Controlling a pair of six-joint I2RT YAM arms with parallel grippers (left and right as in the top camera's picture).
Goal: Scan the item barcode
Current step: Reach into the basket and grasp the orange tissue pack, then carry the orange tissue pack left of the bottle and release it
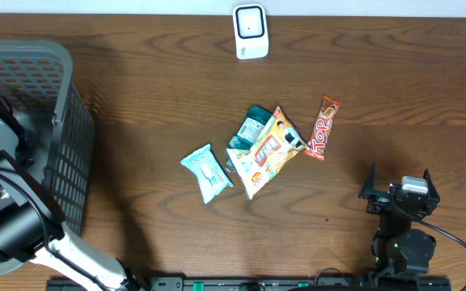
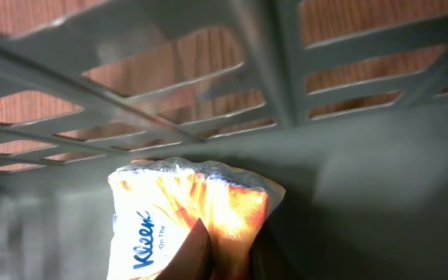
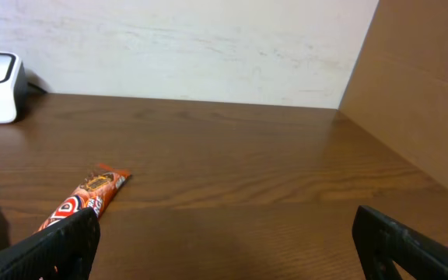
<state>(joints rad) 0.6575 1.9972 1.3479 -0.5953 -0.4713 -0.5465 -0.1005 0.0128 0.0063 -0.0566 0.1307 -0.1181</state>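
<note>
Only the left wrist view reaches inside the grey basket (image 1: 63,89); it shows a tissue packet (image 2: 185,210) lying against the slatted wall, while from overhead the packet is hidden under the left arm; the left hand (image 2: 228,257) is clenched on the packet's near edge, one dark finger (image 2: 197,249) crossing its front. Overhead alone gives the whole bench (image 1: 136,97): the basket at the far left, the white scanner (image 1: 250,31) at the back edge, and a loose cluster in the middle, well apart from both. The right wrist view adds a low look along the bench to a pale wall and a brown cardboard panel (image 3: 426,93) on its right.

The tissue packet is soft and crinkled, white with blue Kleenex lettering on its left part and glowing orange on its right; no barcode shows on the face in view.

The cluster holds a pale blue packet (image 1: 206,172), a teal packet (image 1: 252,125) partly under a yellow snack bag (image 1: 269,149), and an orange-red bar (image 1: 324,127) just beside them; bare wood lies between basket and cluster, and between cluster and scanner. The right hand (image 1: 399,190) sits near the front edge at the right, its jaws spread wide and grasping nothing.
</note>
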